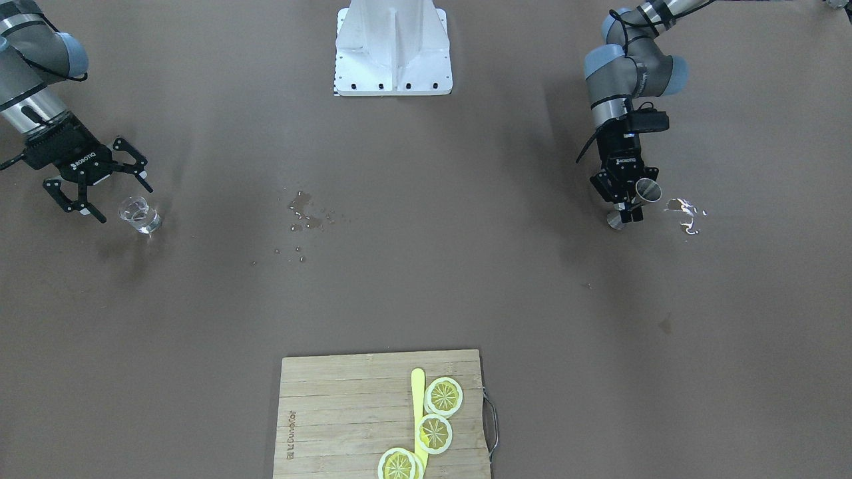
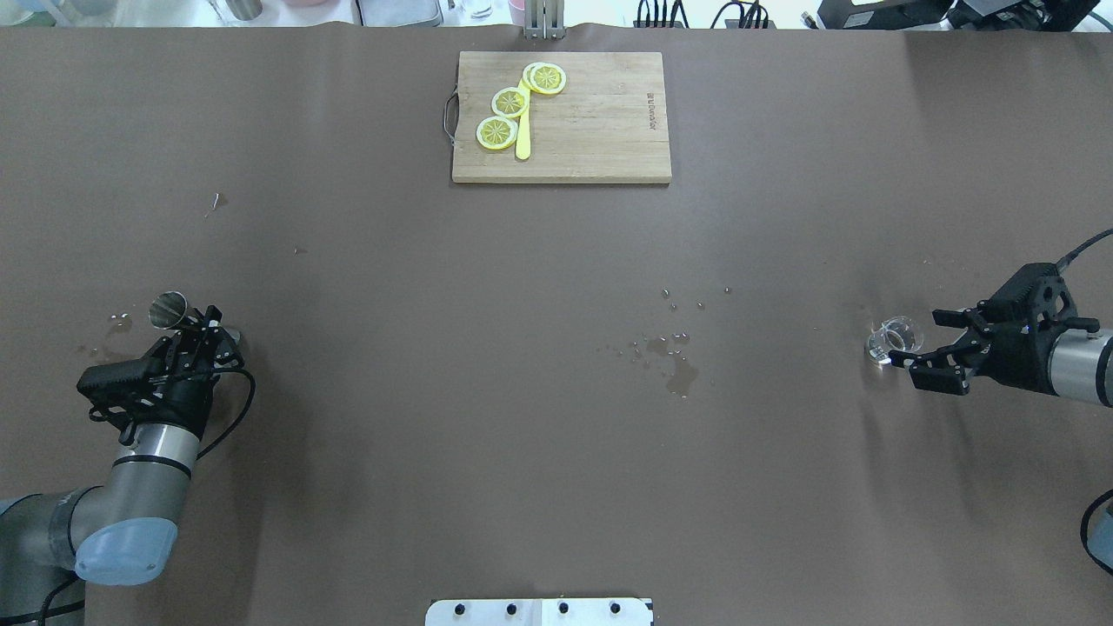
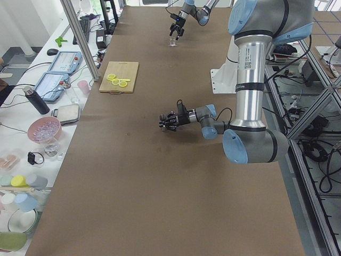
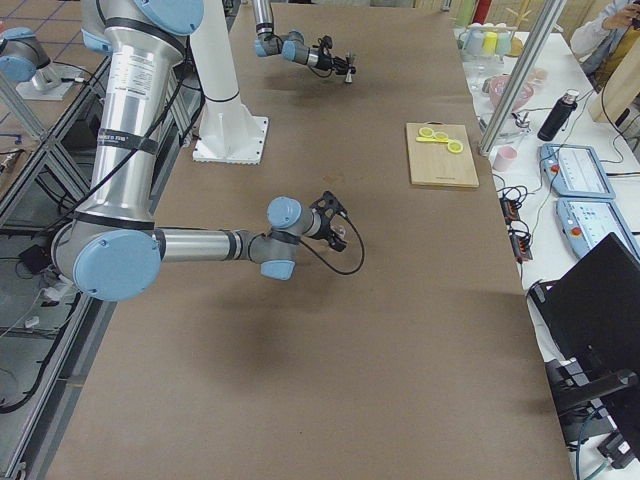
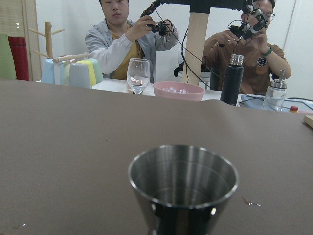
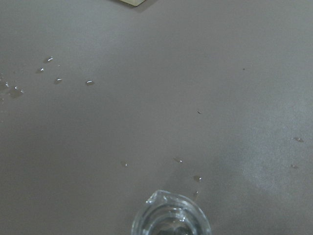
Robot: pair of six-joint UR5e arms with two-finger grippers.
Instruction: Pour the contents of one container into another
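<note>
Brown table (image 2: 435, 435), cluttered white side bench (image 3: 10, 138), aluminium post (image 3: 80, 37), tiled floor (image 4: 55, 12)

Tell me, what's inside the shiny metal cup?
Inside the metal cup, held by the left gripper, only bare shiny walls show. Its near rim hides the very bottom, so any water down there cannot be seen.

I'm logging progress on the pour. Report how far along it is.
Done: the left gripper is shut on the metal cup. In hand: the right gripper is open at the glass, not gripping it. Left: grip and lift the glass, pour into the metal cup.
</note>
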